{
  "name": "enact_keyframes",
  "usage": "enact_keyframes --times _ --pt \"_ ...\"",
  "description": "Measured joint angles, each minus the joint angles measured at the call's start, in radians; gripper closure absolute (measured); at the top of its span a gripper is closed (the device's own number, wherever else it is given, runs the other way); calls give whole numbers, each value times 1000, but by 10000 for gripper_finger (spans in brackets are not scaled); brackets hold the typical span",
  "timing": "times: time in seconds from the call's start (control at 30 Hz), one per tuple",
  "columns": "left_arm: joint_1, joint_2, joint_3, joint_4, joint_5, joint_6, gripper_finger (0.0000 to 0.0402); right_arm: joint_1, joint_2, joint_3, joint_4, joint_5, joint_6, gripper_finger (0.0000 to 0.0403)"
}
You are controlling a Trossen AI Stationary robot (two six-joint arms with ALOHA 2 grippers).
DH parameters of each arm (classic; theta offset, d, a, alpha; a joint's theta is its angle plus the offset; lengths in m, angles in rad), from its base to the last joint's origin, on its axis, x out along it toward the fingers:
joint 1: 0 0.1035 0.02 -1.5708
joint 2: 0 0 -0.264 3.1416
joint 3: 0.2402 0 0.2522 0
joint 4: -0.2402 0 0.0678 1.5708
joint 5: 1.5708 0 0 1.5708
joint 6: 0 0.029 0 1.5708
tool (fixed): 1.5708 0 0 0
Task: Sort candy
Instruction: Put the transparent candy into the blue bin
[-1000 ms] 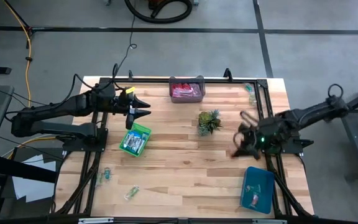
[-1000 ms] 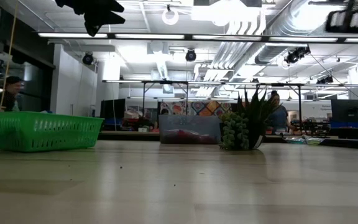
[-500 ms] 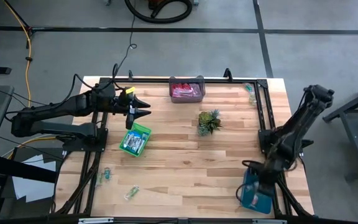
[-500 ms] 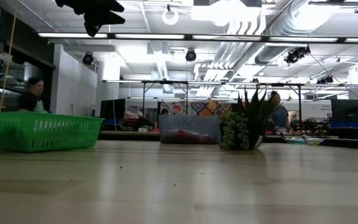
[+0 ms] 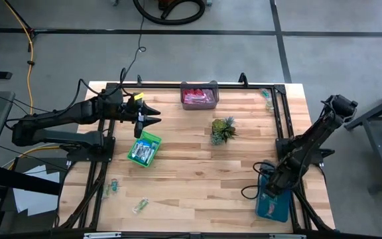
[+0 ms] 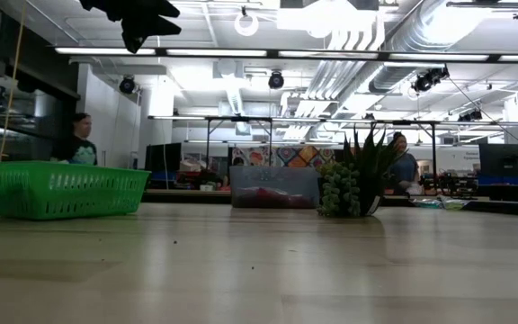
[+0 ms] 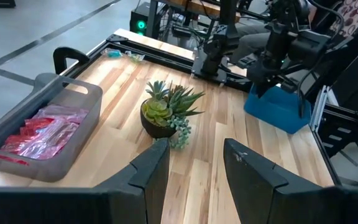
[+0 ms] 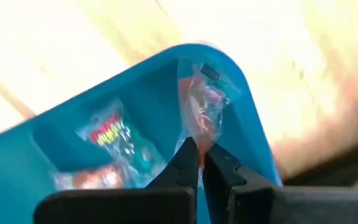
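My right gripper (image 8: 199, 163) is shut on a candy (image 8: 201, 106) in a clear wrapper with orange-red inside. It points down over the far end of the blue bin (image 5: 275, 203) at the table's near right. That bin holds other candy (image 8: 112, 138). My left gripper (image 7: 194, 167) waits open in the air at the far left, above the green bin (image 5: 144, 148), which holds blue-and-white candy. A grey bin (image 5: 199, 95) at the far edge holds red and pink candy. Loose candy (image 5: 140, 205) lies at the near left. My right gripper pinches the clear wrapper by one end (image 8: 196, 138) between its two fingertips, coming from above and pointing down. The rest of the candy reaches past the fingertips inside the blue bin's outline (image 8: 253, 130). Whether it touches the bin I cannot tell.
A small spiky plant in a pot (image 5: 223, 130) stands mid-table between the bins. More loose candy lies at the near left (image 5: 113, 186) and the far right corner (image 5: 266, 95). Black frame rails run along both table sides. People move in the room behind.
My right gripper has swung from beside the plant toward the table's near edge and gone down over the blue bin, tipping from nearly level to pointing down. It has stayed shut.
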Motion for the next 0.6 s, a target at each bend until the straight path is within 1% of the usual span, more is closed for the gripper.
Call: enact_keyframes --times 0.07,0.17,0.3,0.37,0.47,0.6 --pt "0 0 0 0 0 0 262 -20 -1 0 2 54 -50 403" --pt "0 0 0 0 0 -8 262 -57 -1 0 10 108 -131 403" --pt "0 0 0 0 -1 -27 262 -102 -1 0 50 127 -282 403" --pt "0 0 0 0 -1 -27 262 -119 -1 0 51 120 -326 403" --pt "0 0 0 0 -1 -27 262 -125 -1 0 36 115 -322 403" --pt "0 0 0 0 -1 -28 262 -123 -1 1 35 109 -262 396"
